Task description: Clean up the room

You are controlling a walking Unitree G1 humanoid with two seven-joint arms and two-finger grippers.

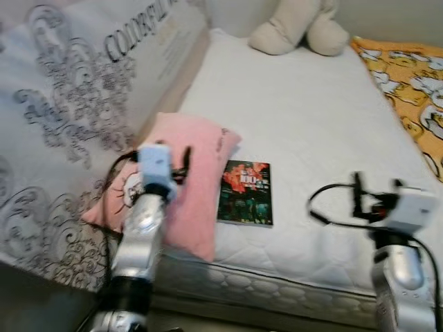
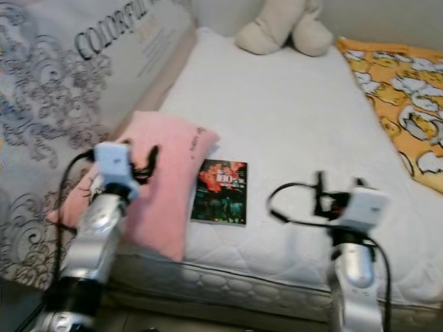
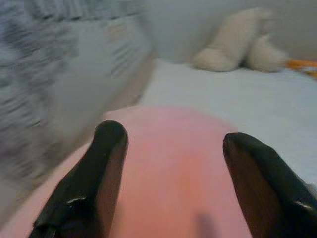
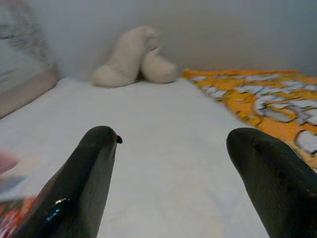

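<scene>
A pink pillow (image 1: 201,190) lies at the near left corner of the white mattress (image 1: 304,111). Just right of it a dark book (image 1: 245,192) with a red cover picture lies flat. My left gripper (image 3: 174,135) hovers open over the pillow, with its fingers (image 3: 94,183) spread and nothing between them. My right gripper (image 4: 177,135) is also open, low over bare mattress to the right of the book, and holds nothing. A cream plush toy (image 1: 297,28) sits at the far end of the bed.
An orange patterned blanket (image 1: 408,83) covers the bed's far right side. A grey patterned cloth (image 1: 69,104) with printed lettering rises along the left. The mattress front edge (image 1: 277,287) is just before me.
</scene>
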